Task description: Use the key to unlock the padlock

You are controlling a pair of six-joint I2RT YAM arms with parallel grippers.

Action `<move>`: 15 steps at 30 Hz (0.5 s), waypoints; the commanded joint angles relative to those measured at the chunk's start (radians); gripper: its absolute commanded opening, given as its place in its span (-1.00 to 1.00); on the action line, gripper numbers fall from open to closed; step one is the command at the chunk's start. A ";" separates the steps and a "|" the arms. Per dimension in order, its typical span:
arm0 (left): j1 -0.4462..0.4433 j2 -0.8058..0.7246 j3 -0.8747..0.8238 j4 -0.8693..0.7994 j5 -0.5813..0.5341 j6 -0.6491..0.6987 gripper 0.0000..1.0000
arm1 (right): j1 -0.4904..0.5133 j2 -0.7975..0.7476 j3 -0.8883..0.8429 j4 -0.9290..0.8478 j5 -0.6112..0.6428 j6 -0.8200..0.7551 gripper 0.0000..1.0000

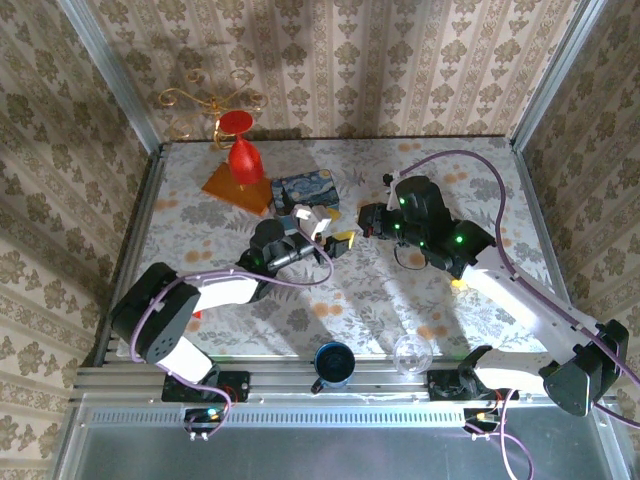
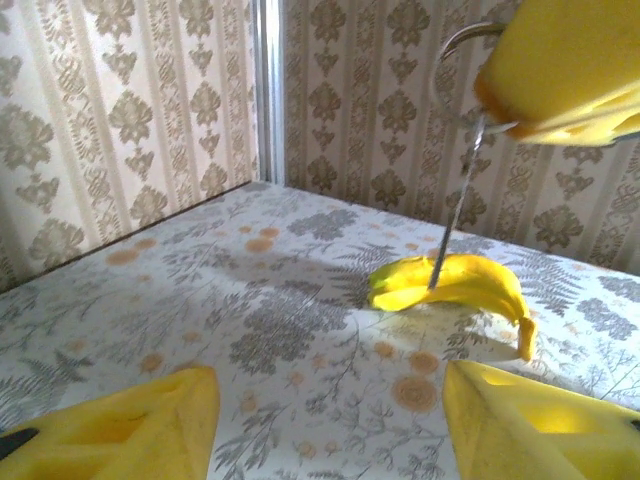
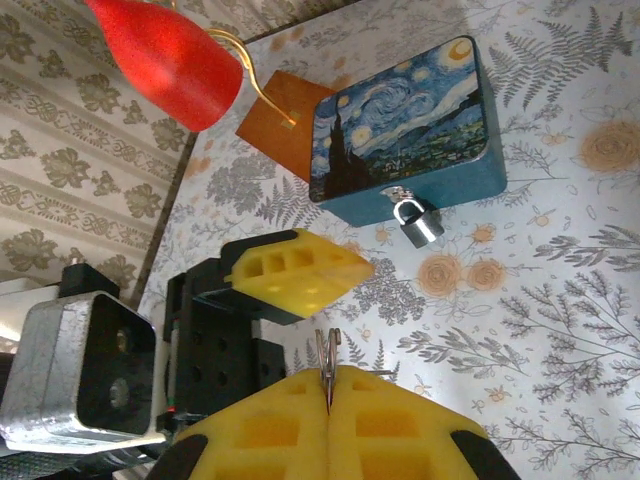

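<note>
A floral table [image 1: 190, 235] holds a blue painted tin [image 3: 405, 120]. The left gripper [image 2: 330, 400] has its fingers spread wide, close beside the right gripper [image 3: 328, 388]. A small silver padlock [image 3: 415, 222] hangs on the tin's front. The right gripper's fingers pinch the ring of a thin key [image 3: 328, 360].

We see the key [image 3: 328, 350] hanging below the yellow pads of the right gripper [image 3: 328, 388]. The red cone [image 3: 165, 50] is cut off at the top edge.
</note>
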 commanded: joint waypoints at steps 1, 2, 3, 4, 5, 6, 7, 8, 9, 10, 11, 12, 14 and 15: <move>-0.014 0.027 0.040 0.103 0.062 0.006 0.23 | 0.008 -0.010 0.020 0.021 -0.021 0.015 -1.00; -0.018 0.032 0.047 0.102 0.068 0.008 0.23 | 0.008 -0.013 0.019 0.022 -0.020 0.015 -1.00; -0.022 0.036 0.053 0.100 0.069 0.012 0.23 | 0.009 -0.014 0.017 0.024 -0.022 0.016 -1.00; -0.024 0.042 0.059 0.100 0.070 0.013 0.23 | 0.010 -0.015 0.016 0.026 -0.022 0.018 -1.00; -0.025 0.045 0.064 0.100 0.070 0.014 0.24 | 0.010 -0.017 0.014 0.030 -0.024 0.019 -1.00; -0.026 0.048 0.070 0.099 0.071 0.013 0.23 | 0.010 -0.018 0.011 0.035 -0.027 0.019 -1.00; -0.027 0.052 0.076 0.098 0.071 0.010 0.23 | 0.011 -0.018 0.010 0.039 -0.029 0.021 -1.00; -0.026 0.054 0.081 0.094 0.075 0.008 0.22 | 0.011 -0.019 0.009 0.041 -0.031 0.021 -1.00; -0.028 0.056 0.087 0.092 0.077 0.008 0.21 | 0.012 -0.017 0.009 0.042 -0.033 0.020 -1.00; -0.030 0.058 0.090 0.091 0.080 0.007 0.20 | 0.013 -0.017 0.009 0.043 -0.034 0.020 -1.00; -0.031 0.059 0.092 0.091 0.082 0.006 0.19 | 0.013 -0.015 0.009 0.042 -0.034 0.020 -1.00; -0.032 0.060 0.095 0.092 0.081 0.007 0.16 | 0.013 -0.015 0.009 0.041 -0.034 0.020 -1.00; -0.033 0.060 0.098 0.088 0.077 0.005 0.11 | 0.014 -0.014 0.009 0.040 -0.034 0.018 -1.00; -0.033 0.060 0.100 0.086 0.076 0.006 0.09 | 0.014 -0.014 0.009 0.040 -0.035 0.018 -1.00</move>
